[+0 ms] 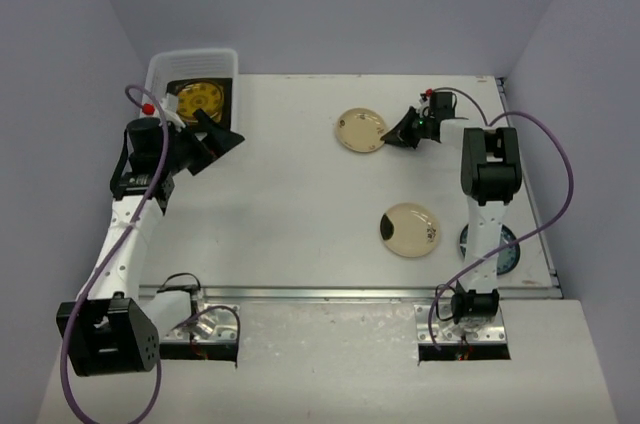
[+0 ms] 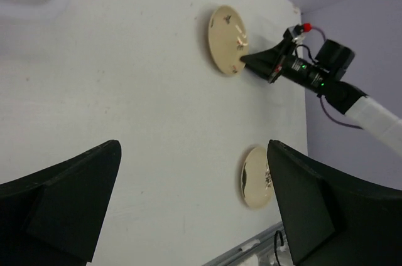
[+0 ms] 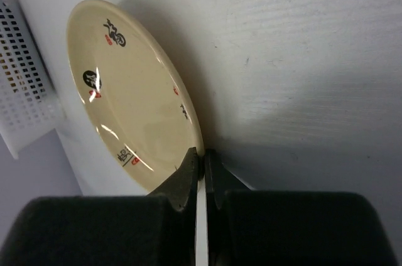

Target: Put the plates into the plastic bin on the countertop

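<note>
My right gripper [image 1: 392, 133] [image 3: 201, 155] is shut on the near rim of a cream plate [image 1: 360, 130] [image 3: 129, 93] at the far middle of the countertop [image 1: 290, 194]; the left wrist view shows that cream plate [image 2: 226, 39] too. A second cream plate [image 1: 410, 229] [image 2: 255, 178] lies nearer the front. The plastic bin [image 1: 190, 56] stands at the far left and holds a round brown-yellow plate [image 1: 203, 100] on a dark square plate [image 1: 231, 102]. My left gripper [image 1: 220, 140] [image 2: 191, 209] hangs open and empty just in front of the bin.
A blue-patterned plate [image 1: 506, 249] lies at the right edge, partly hidden by the right arm. A metal rail [image 1: 320, 293] runs along the front edge. The bin's white lattice wall [image 3: 25, 90] shows behind the held plate in the right wrist view.
</note>
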Available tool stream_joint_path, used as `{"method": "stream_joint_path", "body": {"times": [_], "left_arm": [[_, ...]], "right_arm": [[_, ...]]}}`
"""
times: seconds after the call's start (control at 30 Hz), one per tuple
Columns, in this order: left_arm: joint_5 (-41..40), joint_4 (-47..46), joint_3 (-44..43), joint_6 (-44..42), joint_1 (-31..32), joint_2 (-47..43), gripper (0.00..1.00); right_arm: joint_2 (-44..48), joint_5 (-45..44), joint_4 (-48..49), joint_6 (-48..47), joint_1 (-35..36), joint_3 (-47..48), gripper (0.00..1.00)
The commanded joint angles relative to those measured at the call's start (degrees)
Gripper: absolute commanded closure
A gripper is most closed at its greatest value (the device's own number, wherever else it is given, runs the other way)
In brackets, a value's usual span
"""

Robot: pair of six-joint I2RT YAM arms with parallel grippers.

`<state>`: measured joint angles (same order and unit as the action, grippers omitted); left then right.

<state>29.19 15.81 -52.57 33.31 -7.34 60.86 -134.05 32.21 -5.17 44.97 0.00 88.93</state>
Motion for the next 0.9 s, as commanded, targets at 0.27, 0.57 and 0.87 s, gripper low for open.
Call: {"method": "stream_joint_path", "body": {"times": [0.27,0.57,0.87], "left_arm": [[9.55,-23.87,15.06,4.63,9.16,6.34,0.00],[10.85,-32.78,7.42,5.49,19.79,23.29,0.03],[13.51,-35.29,2.81,5.59,21.42,28.44,0.61]], "right_arm": [[24.01,-0.29,3.09,-5.83,1.39,-21.94,1.00],[36.98,14.60,1.20,-11.07,6.32,-32.76,1.00],[46.81,17.21,7.34,-6.02,12.34,-36.94,1.00]]}}
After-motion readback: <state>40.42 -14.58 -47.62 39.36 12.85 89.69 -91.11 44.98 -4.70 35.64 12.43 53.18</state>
